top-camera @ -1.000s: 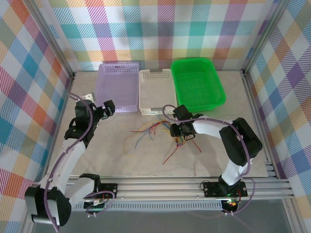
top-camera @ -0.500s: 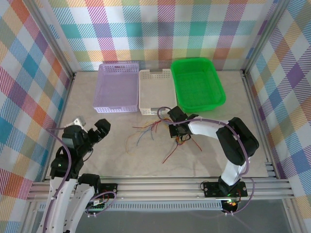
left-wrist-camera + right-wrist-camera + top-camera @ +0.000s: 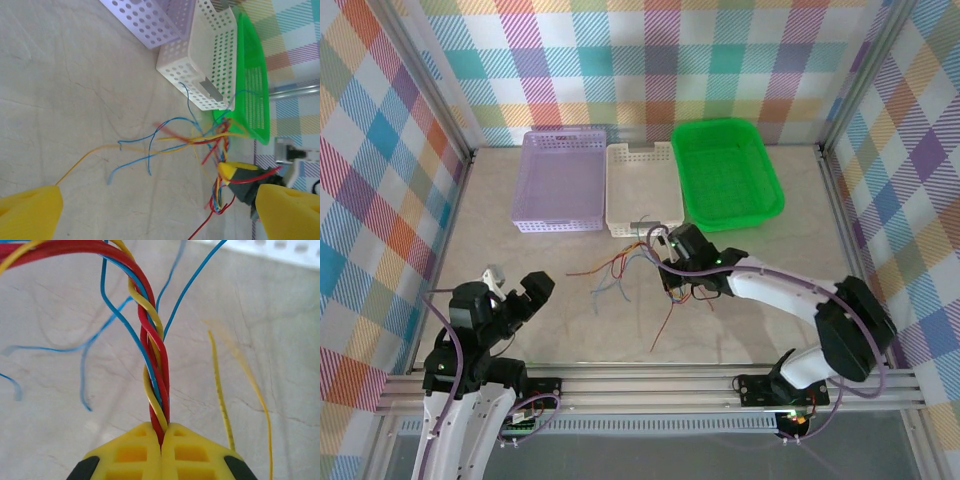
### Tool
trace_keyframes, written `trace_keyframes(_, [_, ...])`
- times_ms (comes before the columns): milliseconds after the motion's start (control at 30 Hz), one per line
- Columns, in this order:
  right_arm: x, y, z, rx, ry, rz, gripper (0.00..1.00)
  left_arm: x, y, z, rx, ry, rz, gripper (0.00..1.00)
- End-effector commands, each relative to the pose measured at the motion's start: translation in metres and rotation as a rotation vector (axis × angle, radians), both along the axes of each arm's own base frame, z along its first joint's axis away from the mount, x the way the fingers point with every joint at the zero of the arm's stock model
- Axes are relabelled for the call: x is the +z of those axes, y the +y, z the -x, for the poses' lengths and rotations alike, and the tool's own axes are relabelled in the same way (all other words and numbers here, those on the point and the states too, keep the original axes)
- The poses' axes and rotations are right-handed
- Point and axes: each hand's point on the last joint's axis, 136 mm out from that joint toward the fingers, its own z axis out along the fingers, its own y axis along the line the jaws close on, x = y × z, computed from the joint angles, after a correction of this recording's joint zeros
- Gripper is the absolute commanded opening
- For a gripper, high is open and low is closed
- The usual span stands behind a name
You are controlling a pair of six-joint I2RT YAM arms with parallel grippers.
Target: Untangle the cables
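At the left of the table [image 3: 570, 335], the left gripper [image 3: 513, 290] hangs close to its own base, its jaws spread wide with nothing between them, well apart from the cables [image 3: 620, 268]. These are partly lifted off the bare surface just in front of the white basket [image 3: 616, 190]. Loose blue, yellow and red ends fan out toward the left, and further right they gather into one bunch. There the right gripper [image 3: 680, 280] is clamped tight on that bunch. Its wrist view shows red, yellow and blue strands wound around one another like a braid, rising straight out of the pinched fingertips [image 3: 135, 440]. By the look of it, the task is at an early stage: only the free ends are spread, no single cable lies wholly apart from the others, and the twisted core is intact. What is left is probably to separate the strands one at a time, with the idle left gripper a likely helper against the right one's hold.
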Motion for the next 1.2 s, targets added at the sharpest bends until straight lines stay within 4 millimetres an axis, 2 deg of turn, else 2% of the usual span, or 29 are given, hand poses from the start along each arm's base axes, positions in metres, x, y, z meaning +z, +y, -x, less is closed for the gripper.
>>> trace_keyframes(0, [0.016,0.004,0.009,0.094,-0.047,-0.031,0.00,0.007,-0.012,0.002,-0.047,-0.008,0.069,0.98])
trace_keyframes(200, [0.042,0.008,0.018,0.180,-0.115,-0.082,0.00,0.021,-0.027,-0.012,-0.101,-0.034,0.110,0.98])
trace_keyframes(400, [0.054,0.016,0.027,0.242,-0.115,-0.132,0.00,0.051,-0.053,-0.028,-0.191,-0.116,0.150,0.98])
trace_keyframes(500, [0.059,0.021,0.032,0.269,-0.111,-0.160,0.00,0.054,-0.075,-0.031,-0.268,-0.118,0.102,0.99])
trace_keyframes(633, [0.065,0.024,0.039,0.300,-0.114,-0.186,0.00,0.048,-0.108,-0.033,-0.366,-0.104,-0.026,1.00])
trace_keyframes(867, [0.069,0.029,0.050,0.350,-0.096,-0.209,0.00,0.049,-0.141,-0.048,-0.407,-0.110,-0.032,1.00])
trace_keyframes(1067, [0.072,0.035,0.061,0.398,-0.092,-0.219,0.00,0.050,-0.159,-0.056,-0.427,-0.116,-0.050,1.00])
trace_keyframes(1167, [0.073,0.038,0.064,0.413,-0.089,-0.219,0.00,0.059,-0.172,-0.057,-0.448,-0.154,-0.020,0.99])
